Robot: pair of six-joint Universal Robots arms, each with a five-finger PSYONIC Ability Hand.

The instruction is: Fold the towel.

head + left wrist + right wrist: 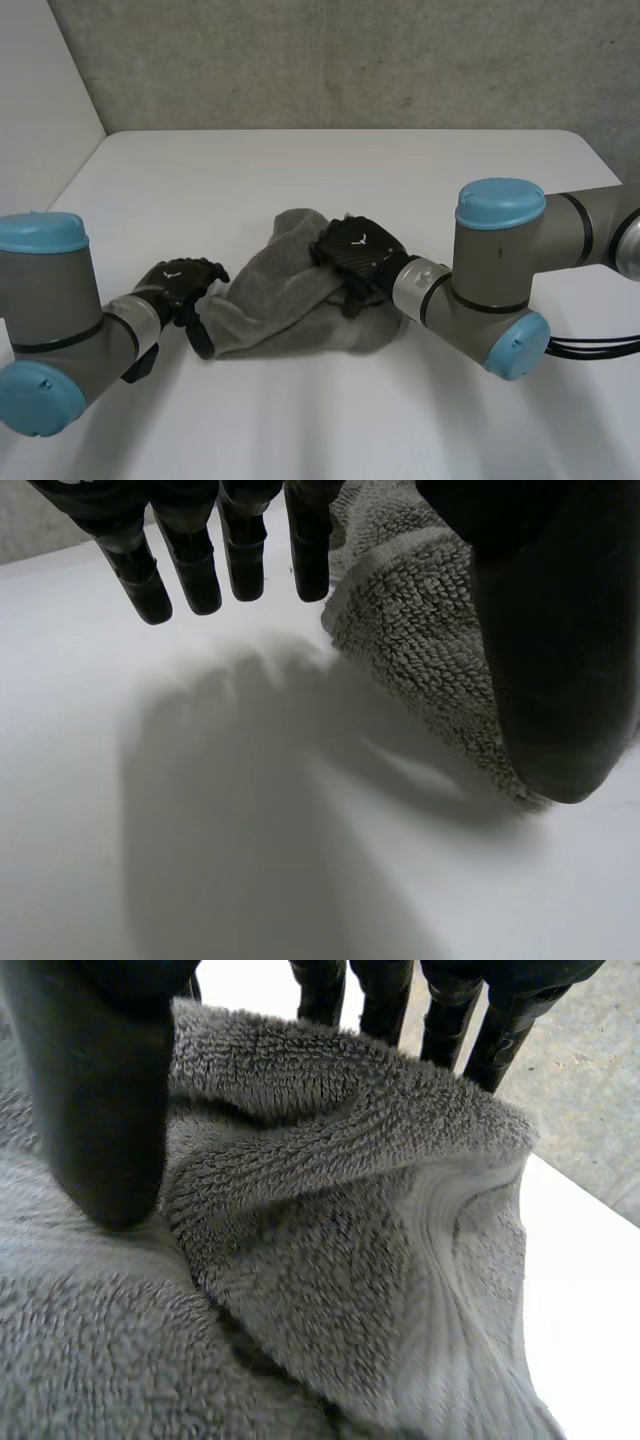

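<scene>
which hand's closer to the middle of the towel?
Right. The right hand is on the middle of the towel, a raised fold between thumb and fingers. The left hand is at the towel's edge, thumb by it, fingers straight over the table.

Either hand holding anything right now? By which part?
Neither. Right hand is open, with a raised fold of the towel between its thumb and fingers, away from the corners. Left hand is open beside the towel's edge, holding nothing.

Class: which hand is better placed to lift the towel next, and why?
Right, probably. The right hand has a raised fold of the towel between thumb and fingers; the left hand is open at its edge.
</scene>
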